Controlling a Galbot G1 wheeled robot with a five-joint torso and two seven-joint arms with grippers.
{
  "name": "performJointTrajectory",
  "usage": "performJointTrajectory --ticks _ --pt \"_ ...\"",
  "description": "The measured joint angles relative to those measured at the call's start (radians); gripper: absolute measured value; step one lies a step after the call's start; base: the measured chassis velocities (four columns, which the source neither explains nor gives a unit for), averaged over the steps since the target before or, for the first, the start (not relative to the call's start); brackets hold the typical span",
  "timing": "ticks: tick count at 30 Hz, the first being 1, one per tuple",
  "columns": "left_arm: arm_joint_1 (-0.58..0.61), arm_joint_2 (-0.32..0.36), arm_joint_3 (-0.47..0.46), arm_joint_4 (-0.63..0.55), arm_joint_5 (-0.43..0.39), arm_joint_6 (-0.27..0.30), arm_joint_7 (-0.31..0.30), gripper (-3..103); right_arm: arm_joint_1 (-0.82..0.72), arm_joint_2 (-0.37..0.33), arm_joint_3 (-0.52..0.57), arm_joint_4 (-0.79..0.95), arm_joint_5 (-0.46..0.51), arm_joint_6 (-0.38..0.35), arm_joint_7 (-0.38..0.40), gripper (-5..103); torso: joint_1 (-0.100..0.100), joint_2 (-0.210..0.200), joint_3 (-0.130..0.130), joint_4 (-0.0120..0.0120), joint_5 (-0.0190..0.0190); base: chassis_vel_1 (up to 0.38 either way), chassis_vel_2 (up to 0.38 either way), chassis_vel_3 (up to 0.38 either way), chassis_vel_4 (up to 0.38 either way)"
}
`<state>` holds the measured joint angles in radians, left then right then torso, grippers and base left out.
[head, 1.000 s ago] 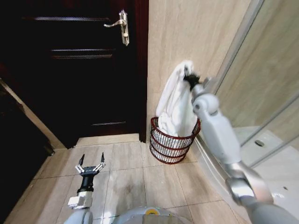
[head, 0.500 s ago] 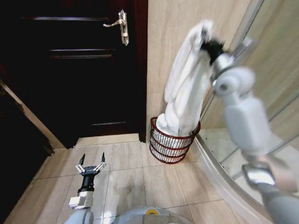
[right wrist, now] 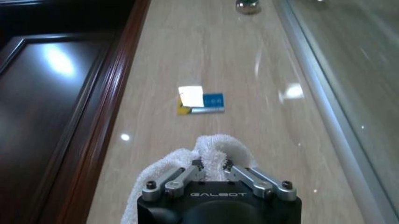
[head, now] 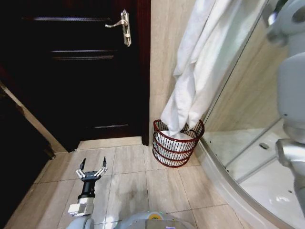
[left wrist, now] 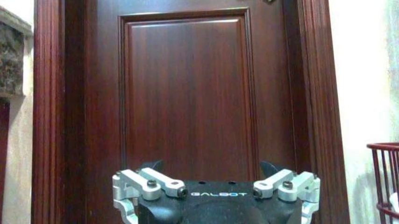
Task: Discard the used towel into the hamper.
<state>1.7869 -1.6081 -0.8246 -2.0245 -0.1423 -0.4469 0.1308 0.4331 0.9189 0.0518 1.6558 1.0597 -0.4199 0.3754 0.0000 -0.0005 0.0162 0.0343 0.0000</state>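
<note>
The white towel (head: 200,62) hangs in a long drape from the top of the head view, and its lower end rests inside the hamper (head: 164,150). This hamper is a small round basket of dark red wire, standing on the floor against the wall. In the right wrist view my right gripper (right wrist: 212,165) is shut on a bunched fold of the towel (right wrist: 219,144). My right arm (head: 291,81) rises along the right edge. My left gripper (head: 92,171) is parked low over the floor tiles, facing the door, its fingers spread open. The hamper's rim (left wrist: 385,148) also shows in the left wrist view.
A dark wooden door (head: 76,71) with a lever handle (head: 123,25) stands left of the hamper. A glass shower screen (head: 257,95) and its curved curb (head: 224,179) run along the right. A small blue and white tag (right wrist: 201,103) is on the beige wall.
My right arm has risen, lifting the towel much higher, and the gripper has left the top of the head view. The towel now hangs stretched out, its lower end still in the hamper.
</note>
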Motion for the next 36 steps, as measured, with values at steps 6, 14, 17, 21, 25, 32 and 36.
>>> performJointTrajectory --ticks 6,14,17,21,25,32,36 --pt "-0.004 0.000 0.001 -0.004 0.007 0.002 0.000 100 0.044 0.010 -0.012 -0.037 0.001 -0.015 -0.013 12 0.000 0.000 0.000 -0.0001 0.0000 0.000 0.000 0.000 0.000" --pt "0.001 0.000 -0.003 -0.007 0.005 0.000 -0.001 100 -0.059 0.019 -0.001 -0.025 -0.029 -0.009 -0.028 12 0.000 0.000 0.000 -0.0001 0.0002 0.000 0.000 0.000 0.000" --pt "0.002 0.000 -0.004 -0.004 0.004 -0.002 -0.002 100 -0.079 0.028 0.005 -0.034 -0.056 0.002 -0.042 12 0.000 0.000 0.000 -0.0001 -0.0001 0.000 0.000 0.000 0.000" --pt "-0.002 0.000 -0.004 0.001 0.004 -0.003 -0.003 100 -0.103 0.047 0.008 -0.042 -0.074 0.008 -0.049 12 0.000 0.000 0.000 0.0000 -0.0003 0.000 0.000 0.000 0.000" --pt "-0.008 0.000 -0.008 0.006 0.002 -0.003 -0.004 100 -0.185 0.048 0.027 0.005 -0.082 0.008 -0.047 12 0.000 0.000 0.000 0.0002 -0.0004 0.000 0.000 0.000 0.000" --pt "-0.010 0.000 -0.013 0.015 -0.004 -0.003 -0.004 100 -0.426 0.031 0.086 0.137 -0.104 0.013 -0.042 12 0.000 0.000 0.000 -0.0001 0.0006 0.000 0.000 0.000 0.000" --pt "-0.013 0.000 -0.012 0.025 -0.003 -0.003 -0.004 100 -0.481 0.026 0.099 0.170 -0.109 0.016 -0.038 12 0.000 0.000 0.000 -0.0002 0.0005 0.000 0.000 0.000 0.000"
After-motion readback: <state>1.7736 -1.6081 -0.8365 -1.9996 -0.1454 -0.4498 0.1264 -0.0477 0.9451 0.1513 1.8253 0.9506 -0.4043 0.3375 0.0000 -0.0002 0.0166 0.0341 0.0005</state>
